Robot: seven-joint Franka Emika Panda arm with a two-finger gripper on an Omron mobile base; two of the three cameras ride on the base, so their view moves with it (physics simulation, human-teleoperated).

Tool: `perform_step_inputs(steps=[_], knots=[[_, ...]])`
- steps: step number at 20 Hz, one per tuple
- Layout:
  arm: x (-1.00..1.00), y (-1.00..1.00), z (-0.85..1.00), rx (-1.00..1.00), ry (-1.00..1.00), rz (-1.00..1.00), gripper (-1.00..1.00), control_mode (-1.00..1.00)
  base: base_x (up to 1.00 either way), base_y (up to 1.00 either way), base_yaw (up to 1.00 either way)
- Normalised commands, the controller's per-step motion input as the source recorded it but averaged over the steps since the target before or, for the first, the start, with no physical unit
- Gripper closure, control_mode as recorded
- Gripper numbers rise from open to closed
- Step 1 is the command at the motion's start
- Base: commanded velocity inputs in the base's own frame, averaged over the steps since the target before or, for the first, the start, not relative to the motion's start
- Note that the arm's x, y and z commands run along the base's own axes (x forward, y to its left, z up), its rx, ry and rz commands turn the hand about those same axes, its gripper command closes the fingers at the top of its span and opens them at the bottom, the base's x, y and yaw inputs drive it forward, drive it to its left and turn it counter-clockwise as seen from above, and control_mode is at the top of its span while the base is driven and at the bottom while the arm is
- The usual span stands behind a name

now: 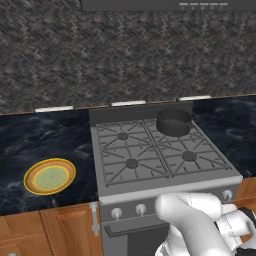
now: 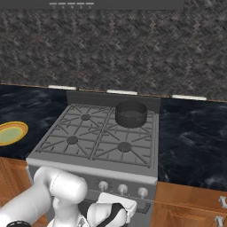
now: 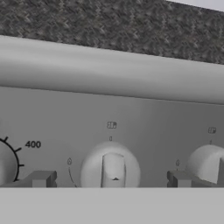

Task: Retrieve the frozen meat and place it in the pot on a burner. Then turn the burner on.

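Note:
The dark pot (image 1: 174, 121) (image 2: 131, 113) stands on the stove's back right grate and hides the burner under it. What lies inside the pot cannot be made out, and the frozen meat is out of view. The other burner caps (image 1: 132, 163) sit bare under the grates. My gripper (image 3: 110, 179) is low in front of the stove's control panel. It is open, with one fingertip (image 3: 41, 178) on each side of a round white knob (image 3: 111, 169), apart from it.
A yellow-rimmed green plate (image 1: 50, 176) (image 2: 9, 133) lies empty on the dark counter left of the stove. More knobs (image 3: 209, 162) line the panel, one with a 400 dial at the left. Wooden cabinet doors (image 1: 70, 230) flank the oven.

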Motion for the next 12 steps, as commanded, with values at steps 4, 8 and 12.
perform_step_inputs(steps=[4,8,12], knots=[[0.0,-0.03,0.0,0.0,0.0,0.0,-1.0,-1.0,0.0,0.0,0.0],[0.04,-0.01,0.0,0.0,0.0,0.0,-1.0,-1.0,0.0,0.0,0.0],[0.1,0.0,0.0,0.0,0.0,0.0,-1.0,-1.0,0.0,0.0,0.0]])
